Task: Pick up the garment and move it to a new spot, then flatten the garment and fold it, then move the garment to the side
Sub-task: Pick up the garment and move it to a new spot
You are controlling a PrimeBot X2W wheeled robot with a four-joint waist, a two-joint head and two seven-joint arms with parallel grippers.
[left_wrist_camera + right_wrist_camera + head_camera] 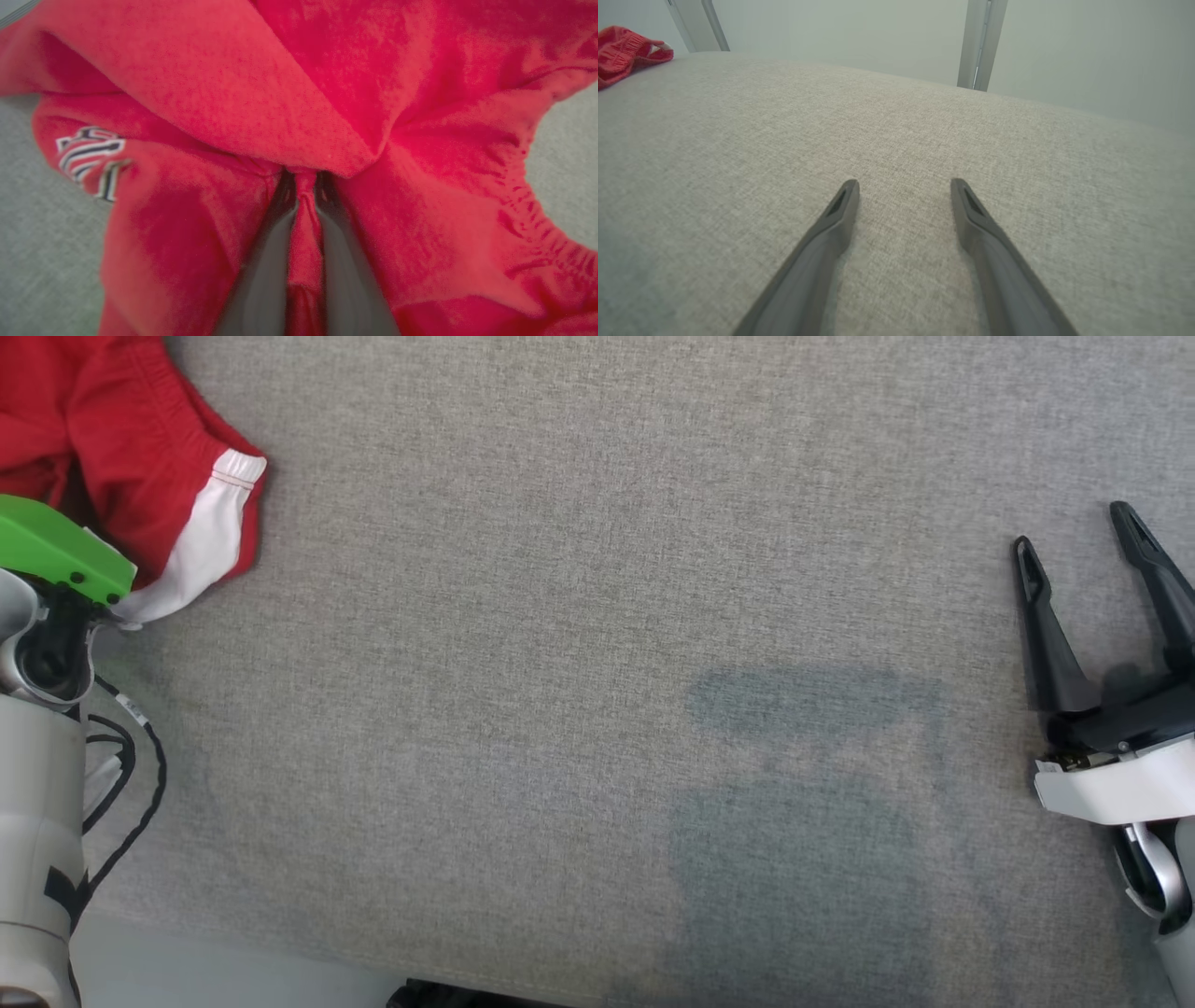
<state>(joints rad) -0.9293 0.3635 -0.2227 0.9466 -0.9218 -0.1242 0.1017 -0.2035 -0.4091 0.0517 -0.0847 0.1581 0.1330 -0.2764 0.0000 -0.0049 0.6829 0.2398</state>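
Left gripper (306, 186): jaws clenched on a fold of the red garment (420, 140), at the surface (597, 663) far left corner. Right gripper (1075, 534): jaws released, near the right edge.

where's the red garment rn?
The garment is in the top left corner of the head view, on the grey cushion, with the left tool shut on a fold of it.

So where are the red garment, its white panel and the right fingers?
red garment (121, 439), head view, middle of the red cloth
white panel (210, 537), head view, middle of the strip
right fingers (1044, 635), head view, shaft of one finger
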